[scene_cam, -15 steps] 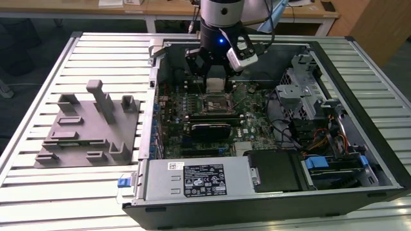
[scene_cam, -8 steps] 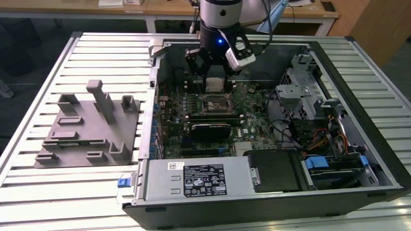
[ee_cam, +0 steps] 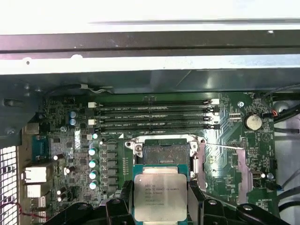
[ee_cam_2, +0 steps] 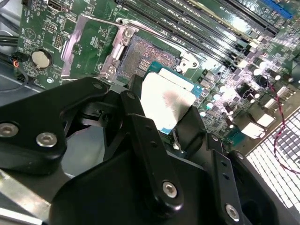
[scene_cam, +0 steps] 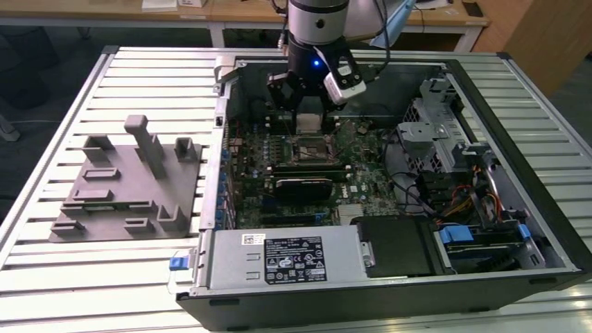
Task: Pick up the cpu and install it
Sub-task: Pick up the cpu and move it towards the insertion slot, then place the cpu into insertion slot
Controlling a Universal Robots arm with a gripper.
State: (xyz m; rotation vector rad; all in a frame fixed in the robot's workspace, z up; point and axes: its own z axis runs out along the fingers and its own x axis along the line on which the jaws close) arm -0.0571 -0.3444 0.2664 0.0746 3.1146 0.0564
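I had the pincer clamped on the cpu by its edges, poised near the open socket inside the computer case.

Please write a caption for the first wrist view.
The claw holds the cpu near the open socket, memory slots beyond.

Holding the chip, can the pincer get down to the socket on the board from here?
Probably yes. The pincer, shut on the chip, hangs near the socket, whose cover is flipped open; nothing seems to lie between them.
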